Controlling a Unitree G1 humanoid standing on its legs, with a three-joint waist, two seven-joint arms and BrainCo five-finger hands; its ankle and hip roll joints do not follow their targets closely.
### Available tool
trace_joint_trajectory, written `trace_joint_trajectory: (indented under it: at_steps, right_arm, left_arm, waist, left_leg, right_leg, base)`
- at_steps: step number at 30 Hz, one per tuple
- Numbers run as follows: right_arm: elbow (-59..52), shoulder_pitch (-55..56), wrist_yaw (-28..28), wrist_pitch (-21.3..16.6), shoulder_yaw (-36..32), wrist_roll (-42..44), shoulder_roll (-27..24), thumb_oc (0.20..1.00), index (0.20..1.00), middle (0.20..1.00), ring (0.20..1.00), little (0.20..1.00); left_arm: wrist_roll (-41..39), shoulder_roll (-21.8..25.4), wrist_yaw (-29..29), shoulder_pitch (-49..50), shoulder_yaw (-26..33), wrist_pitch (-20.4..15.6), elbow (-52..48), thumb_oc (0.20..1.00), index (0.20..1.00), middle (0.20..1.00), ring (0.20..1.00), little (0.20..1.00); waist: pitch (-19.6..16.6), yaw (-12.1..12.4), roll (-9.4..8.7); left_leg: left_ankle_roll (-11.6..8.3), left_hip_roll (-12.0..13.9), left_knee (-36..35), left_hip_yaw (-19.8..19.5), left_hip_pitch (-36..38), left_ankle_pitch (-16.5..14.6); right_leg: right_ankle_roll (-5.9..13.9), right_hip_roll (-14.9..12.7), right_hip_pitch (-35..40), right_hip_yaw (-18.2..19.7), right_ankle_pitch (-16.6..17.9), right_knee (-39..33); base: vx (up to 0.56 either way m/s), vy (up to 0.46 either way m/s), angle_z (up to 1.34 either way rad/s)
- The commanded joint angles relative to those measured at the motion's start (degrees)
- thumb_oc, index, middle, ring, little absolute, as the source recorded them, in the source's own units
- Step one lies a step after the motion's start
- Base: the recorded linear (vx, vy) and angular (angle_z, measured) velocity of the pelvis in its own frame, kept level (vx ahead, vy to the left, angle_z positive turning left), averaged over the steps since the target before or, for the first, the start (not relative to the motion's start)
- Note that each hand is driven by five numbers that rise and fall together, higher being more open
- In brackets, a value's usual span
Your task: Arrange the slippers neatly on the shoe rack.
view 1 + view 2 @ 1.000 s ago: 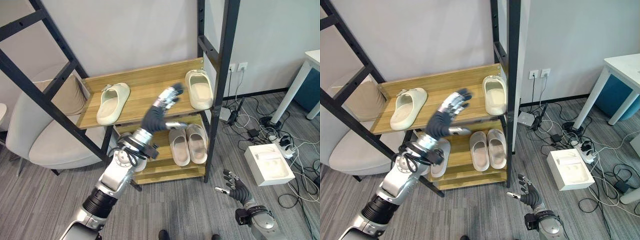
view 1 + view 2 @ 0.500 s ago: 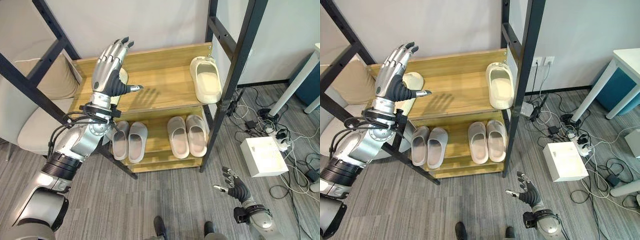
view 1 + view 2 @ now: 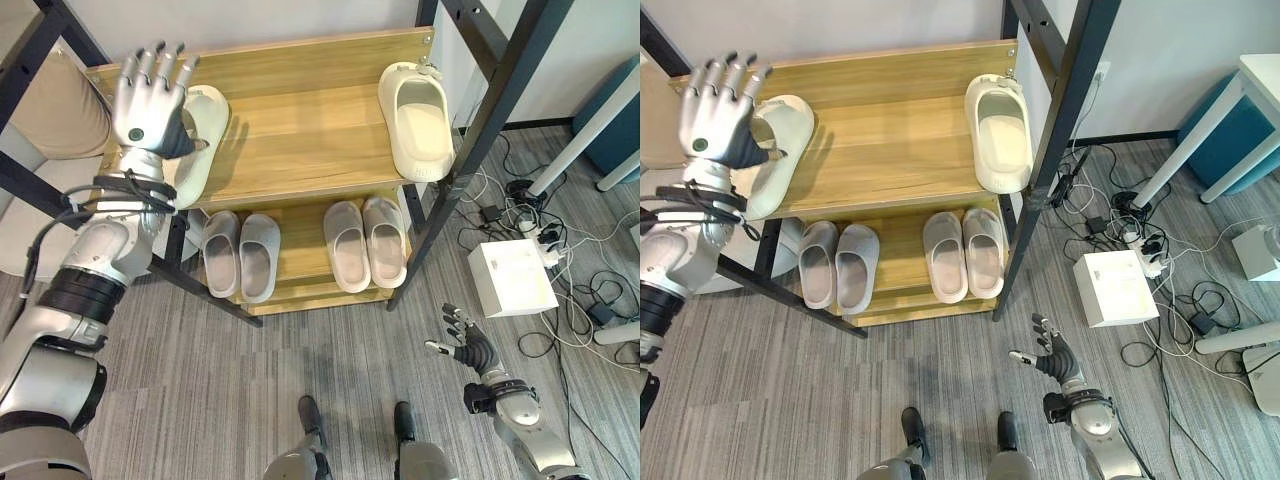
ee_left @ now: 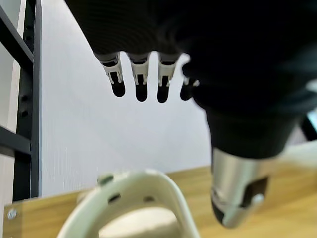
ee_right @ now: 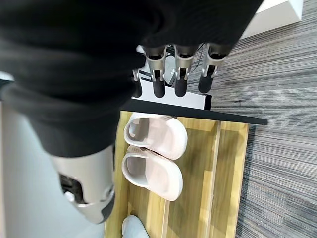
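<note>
The wooden shoe rack [image 3: 300, 140] carries two cream slippers on its top shelf. One cream slipper [image 3: 203, 135] lies at the left end, the other cream slipper [image 3: 418, 125] at the right end, both toes toward me. My left hand [image 3: 148, 100] is raised over the left slipper's heel end, open with straight fingers and holding nothing; in the left wrist view that slipper [image 4: 131, 198] sits just past the thumb [image 4: 237, 198]. On the lower shelf are a grey pair [image 3: 240, 255] and a beige pair [image 3: 365, 245]. My right hand [image 3: 466, 346] hangs open low near the floor.
Black slanted frame posts [image 3: 485, 120] flank the rack on both sides. A cushioned chair [image 3: 50, 110] stands left of the rack. A white box [image 3: 512, 278], a power strip and loose cables lie on the floor at the right, by a white table leg [image 3: 590, 125].
My left hand has swung left from the middle of the top shelf to over the left cream slipper. The camera has tipped down and closer. The right hand stays low.
</note>
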Motion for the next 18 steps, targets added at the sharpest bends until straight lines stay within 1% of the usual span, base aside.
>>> trace_joint_trajectory:
  at_steps: [1,6,11,14,18]
  right_arm:
    - [-4.18,-0.89,-0.58,-3.42,0.65,1.19,-0.83,1.000,1.000,1.000,1.000,1.000]
    - [-3.06,-0.49,-0.35,-3.00,1.25,0.51,-0.08,1.000,1.000,1.000,1.000,1.000]
    - [-2.67,-0.72,-0.35,-3.15,1.17,0.47,-0.29,1.000,1.000,1.000,1.000,1.000]
    - [-2.78,-0.93,-0.26,-3.18,1.06,0.50,-0.34,1.000,1.000,1.000,1.000,1.000]
    - [-3.05,-0.43,0.04,-3.06,1.01,0.11,-0.34,1.000,1.000,1.000,1.000,1.000]
  left_arm:
    - [-0.59,2.22,2.44,-8.21,0.50,1.59,3.62,1.000,1.000,1.000,1.000,1.000]
    - [-1.21,3.26,3.23,-8.28,2.01,1.75,1.86,1.000,1.000,1.000,1.000,1.000]
    - [-0.30,5.17,2.79,-10.21,0.34,2.50,3.75,1.000,1.000,1.000,1.000,1.000]
    - [-0.63,5.89,2.57,-11.60,-0.64,2.85,5.19,1.000,1.000,1.000,1.000,1.000]
    - [-2.06,6.88,3.16,-10.24,1.59,3.07,5.49,1.000,1.000,1.000,1.000,1.000]
  waist:
    - [-1.27,0.62,-0.40]
    - [-1.25,0.94,-0.27]
    - [-0.84,0.91,0.02]
    - [-0.51,0.90,-0.11]
    - [-0.23,1.13,-0.54]
  left_leg:
    - [-2.38,0.77,-0.38,-2.04,6.59,-9.54]
    - [-2.32,0.66,-0.38,-2.25,6.10,-9.69]
    - [-2.26,0.55,-0.38,-2.12,6.16,-9.80]
    - [-2.18,0.51,-0.38,-2.16,6.01,-9.84]
    - [-2.14,0.59,-0.38,-2.08,5.85,-9.84]
  right_leg:
    - [6.06,-4.33,-3.85,-2.84,2.49,0.15]
    - [6.20,-4.58,-4.22,-3.07,2.55,0.16]
    - [6.37,-4.64,-4.36,-3.11,2.67,0.13]
    - [6.40,-4.60,-4.61,-3.01,2.78,0.17]
    - [6.41,-4.61,-4.94,-2.92,2.95,0.16]
  base:
    - [0.00,0.000,0.00]
    - [0.00,0.000,0.00]
    - [0.00,0.000,0.00]
    - [0.00,0.000,0.00]
    - [0.00,0.000,0.00]
